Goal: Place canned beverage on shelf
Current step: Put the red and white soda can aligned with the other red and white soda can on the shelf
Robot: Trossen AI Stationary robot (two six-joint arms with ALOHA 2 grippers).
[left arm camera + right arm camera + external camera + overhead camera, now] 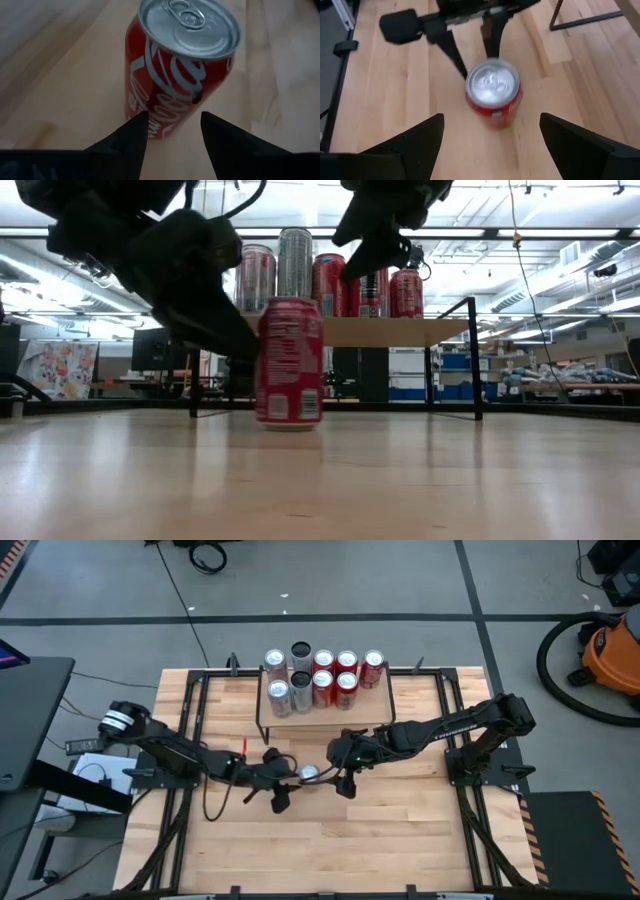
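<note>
Left pincer is sitting just beside the red can, jaws parted and released, not clamped on anything; in the left wrist view its two dark fingers are standing apart w/ the can showing between and beyond them, no contact visible. Right pincer is hanging on the can's other side, fingers spread wide and gripping nothing, w/ the can framed in the gap and clear of both.

Can is standing upright on the counter, silver top w/ pull tab facing up, roughly at counter centre, in front of the shelf and apart from it. In the low view the can is resting on the wood w/ the left arm's dark bulk close behind it and the shelf board farther back.

Shelf is sitting at the counter's far edge relative to the can, light-wood board on thin black legs. On it, a group of cans is standing upright in two rows: silver ones toward the left arm's side, red ones toward the right arm's side. Both arms are reaching in toward the can from opposite sides of the counter.

Beyond the counter, well away from the can, an orange vacuum is sitting on the grey floor.
</note>
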